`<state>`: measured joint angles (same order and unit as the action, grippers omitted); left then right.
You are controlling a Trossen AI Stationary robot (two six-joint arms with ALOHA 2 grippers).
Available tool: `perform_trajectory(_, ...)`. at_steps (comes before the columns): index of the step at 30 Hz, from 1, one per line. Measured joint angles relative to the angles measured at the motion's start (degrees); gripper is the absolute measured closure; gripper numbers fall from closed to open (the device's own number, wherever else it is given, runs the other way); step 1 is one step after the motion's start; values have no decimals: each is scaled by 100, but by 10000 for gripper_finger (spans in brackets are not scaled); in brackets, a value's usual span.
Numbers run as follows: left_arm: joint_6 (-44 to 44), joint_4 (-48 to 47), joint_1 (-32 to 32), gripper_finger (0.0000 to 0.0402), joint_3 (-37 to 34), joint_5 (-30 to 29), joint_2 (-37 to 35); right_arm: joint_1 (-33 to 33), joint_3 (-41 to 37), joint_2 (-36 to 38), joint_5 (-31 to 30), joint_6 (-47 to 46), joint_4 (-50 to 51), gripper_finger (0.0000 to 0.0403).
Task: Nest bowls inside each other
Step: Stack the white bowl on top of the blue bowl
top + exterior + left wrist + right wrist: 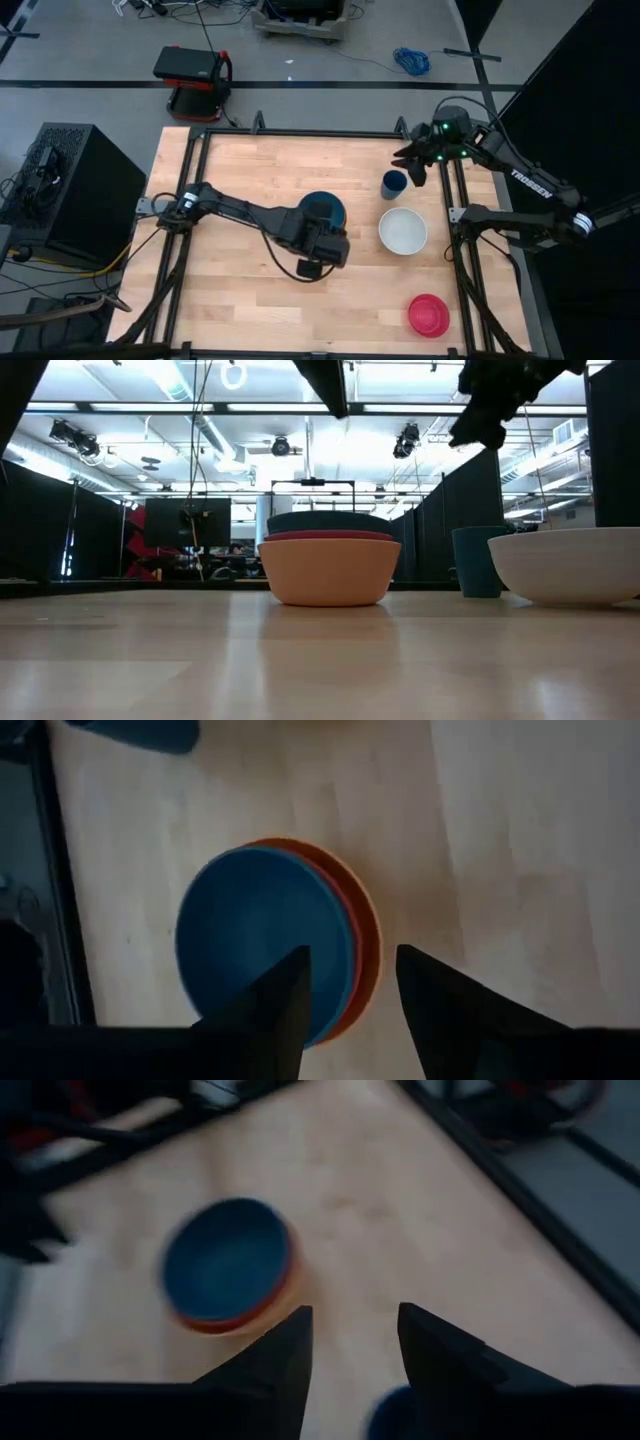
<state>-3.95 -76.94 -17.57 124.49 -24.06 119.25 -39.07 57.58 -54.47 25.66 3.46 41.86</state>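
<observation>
Three bowls stand nested near the table's middle: a teal bowl on top, a red-orange one under it, and a large orange one at the bottom, on the wood. My left gripper hangs open above the stack's near edge, touching nothing; its wrist view shows the teal bowl below its fingers. A small dark blue cup, a white bowl and a magenta-pink bowl stand apart on the right. My right gripper hovers open, high by the far right corner, just beyond the blue cup.
A black metal frame borders the table on all sides. Bare wood lies left of the stack and along the near edge. Beyond the far edge, a red and black case sits on the floor.
</observation>
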Motion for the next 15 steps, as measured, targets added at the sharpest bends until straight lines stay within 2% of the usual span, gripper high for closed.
perform_trajectory(3, -415, -270, -133, 264, -18, -284, -119, 2, 0, 277, 665, -4, -79, 284)
perform_trajectory(6, -814, -556, -334, 265, -23, -708, -248, 1, 0, 753, 1057, -44, -204, 297)
perform_trajectory(12, -1390, -585, -764, 264, -44, -1440, -555, 0, 0, 1827, 1257, -386, -397, 321)
perform_trajectory(15, -1568, -194, -864, 269, -557, -1514, -868, 3, 0, 1948, 1277, -411, -389, 325)
